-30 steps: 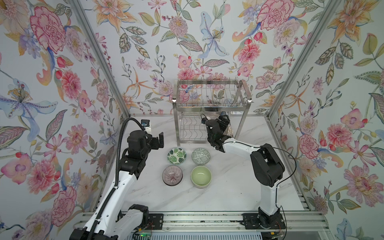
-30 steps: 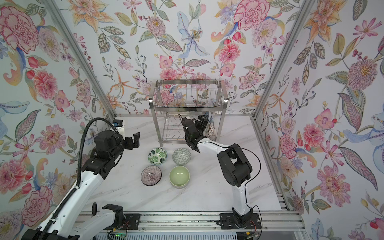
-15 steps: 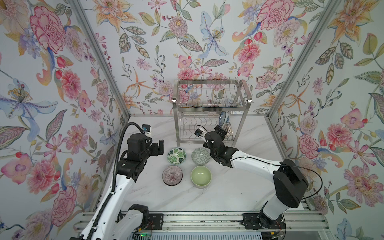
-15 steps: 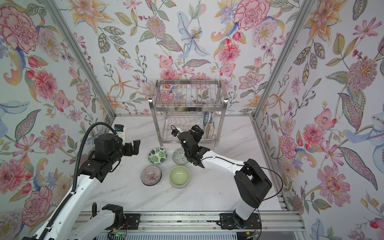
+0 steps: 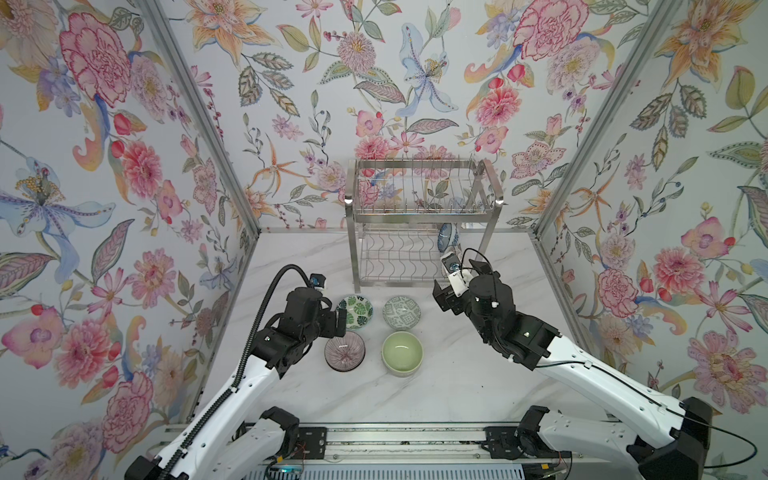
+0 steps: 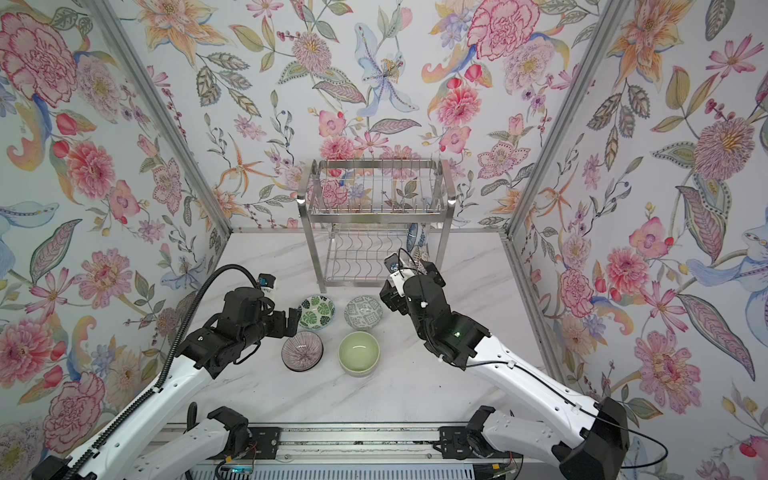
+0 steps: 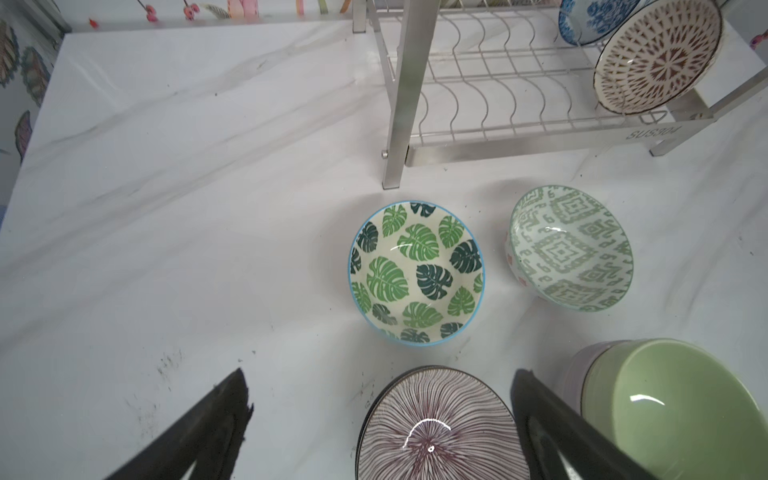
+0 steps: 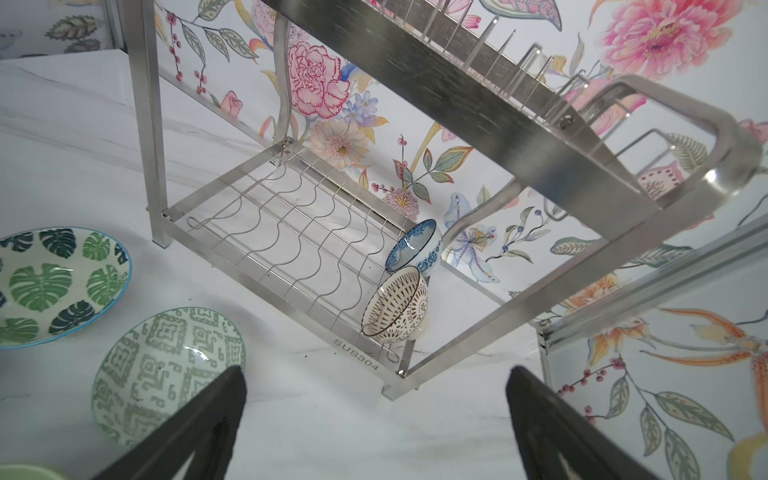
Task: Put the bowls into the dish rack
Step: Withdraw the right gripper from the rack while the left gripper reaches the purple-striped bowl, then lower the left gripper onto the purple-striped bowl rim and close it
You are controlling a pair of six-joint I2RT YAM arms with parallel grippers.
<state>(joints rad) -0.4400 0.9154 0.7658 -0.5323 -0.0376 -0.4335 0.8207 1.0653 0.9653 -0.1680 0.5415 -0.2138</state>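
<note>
with left jaws and right jaws spread wide and empty, lower the left over the ribbed bowl (image 7: pixel 436 424) on the desk (image 7: pixel 166 208), pinch one wall (green bowl (image 7: pixel 673 407) close by), stand it in the rack (image 7: pixel 519 143) beside two shelved bowls (image 7: pixel 656 58).

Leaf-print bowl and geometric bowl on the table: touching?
Apart. The left wrist view shows a strip of bare table between the leaf-print bowl and the geometric bowl.

Four bowls (image 5: pixel 402 353) sit before the dish rack (image 5: pixel 415 214), between the left hand (image 5: pixel 341 320) and right hand (image 5: pixel 441 298).
</note>
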